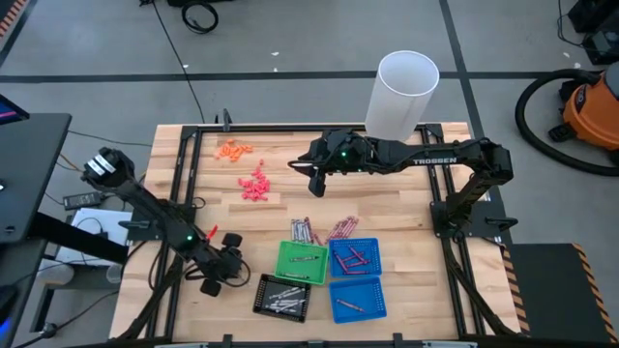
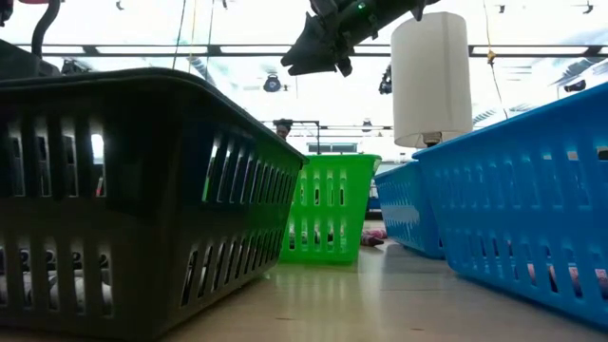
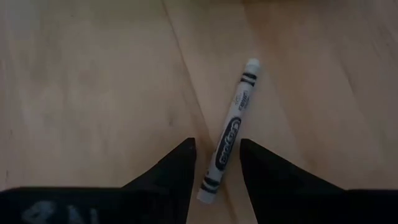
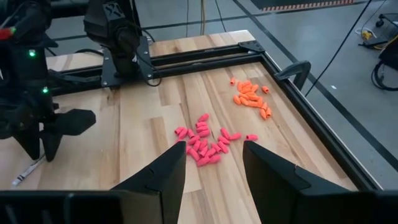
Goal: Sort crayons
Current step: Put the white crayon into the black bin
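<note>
A grey-white crayon (image 3: 234,127) lies flat on the bare wood near the table's front left. My left gripper (image 3: 217,148) points down over its near end, open, one finger on each side and neither touching it. The right wrist view shows the same gripper (image 4: 41,144) with the crayon (image 4: 23,174) below it. Loose crayons (image 1: 306,230) and dark red ones (image 1: 341,228) lie beside the trays. My right gripper (image 4: 214,152) hangs open, high over the table to the right of the pink bits (image 4: 205,144), holding nothing.
Green tray (image 1: 302,262), two blue trays (image 1: 355,256) (image 1: 356,298) and a black tray (image 1: 280,296) stand at the front, with crayons in them. Orange bits (image 1: 232,150) and pink bits (image 1: 254,186) lie at the far left. A white cylinder (image 1: 404,92) stands at the far edge.
</note>
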Available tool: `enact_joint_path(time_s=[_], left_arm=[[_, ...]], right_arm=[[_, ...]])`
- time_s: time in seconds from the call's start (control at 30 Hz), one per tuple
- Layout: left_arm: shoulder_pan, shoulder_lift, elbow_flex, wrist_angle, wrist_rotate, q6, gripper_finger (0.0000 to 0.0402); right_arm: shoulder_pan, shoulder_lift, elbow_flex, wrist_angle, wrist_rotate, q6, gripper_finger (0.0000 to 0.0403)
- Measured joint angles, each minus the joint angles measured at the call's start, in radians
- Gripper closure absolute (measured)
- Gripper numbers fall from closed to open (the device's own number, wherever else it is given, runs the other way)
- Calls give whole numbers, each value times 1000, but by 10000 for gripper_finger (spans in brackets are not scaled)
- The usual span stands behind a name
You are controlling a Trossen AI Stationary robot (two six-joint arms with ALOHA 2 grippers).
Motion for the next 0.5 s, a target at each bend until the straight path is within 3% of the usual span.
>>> enact_joint_path(time_s=[0.2,0.5], left_arm=[[0,6,0,5,-2,0,270],[2,7,-2,-3,-9,-24,367]], right_arm=[[0,0,0,1,0,-4,235],[0,-1,0,0,0,-5,235]])
